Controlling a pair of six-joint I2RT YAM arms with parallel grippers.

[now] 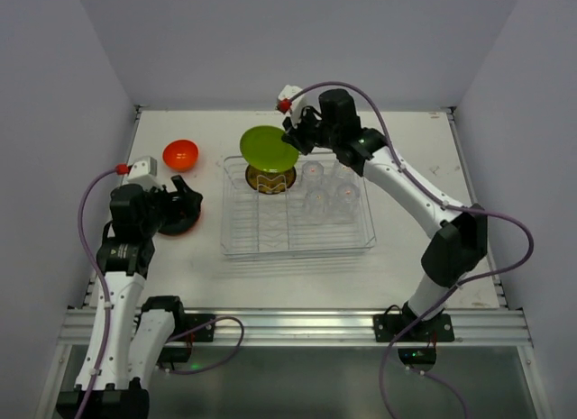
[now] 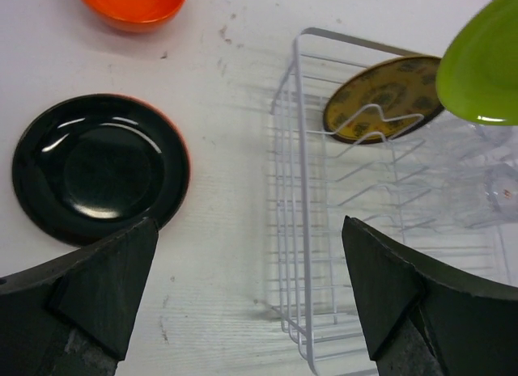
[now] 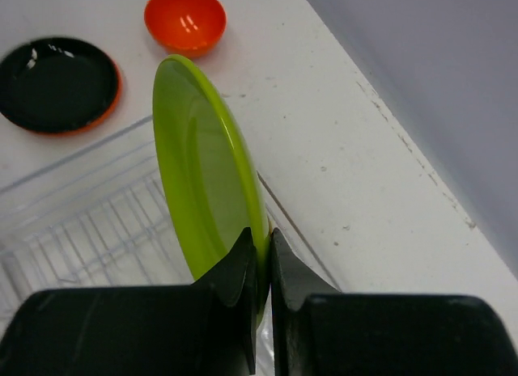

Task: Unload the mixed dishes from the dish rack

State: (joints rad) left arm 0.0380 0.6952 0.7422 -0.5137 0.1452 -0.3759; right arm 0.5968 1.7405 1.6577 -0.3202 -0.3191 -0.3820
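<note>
My right gripper point(image 1: 294, 138) is shut on the rim of the lime green plate point(image 1: 268, 149), holding it tilted above the back left corner of the clear dish rack point(image 1: 297, 249). The right wrist view shows the pads point(image 3: 252, 267) pinching the green plate point(image 3: 202, 174). A yellow-brown plate point(image 1: 270, 179) stands in the rack's ribs, and several clear cups point(image 1: 330, 190) sit in its right half. The orange bowl point(image 1: 180, 153) lies on the table left of the rack. My left gripper point(image 2: 251, 311) is open and empty, above the black plate point(image 2: 97, 166), which has an orange edge point(image 2: 185, 159).
The rack's left wall point(image 2: 295, 190) stands close to the right of my left gripper. White walls enclose the table on the left, back and right. An aluminium rail point(image 1: 297, 327) runs along the near edge.
</note>
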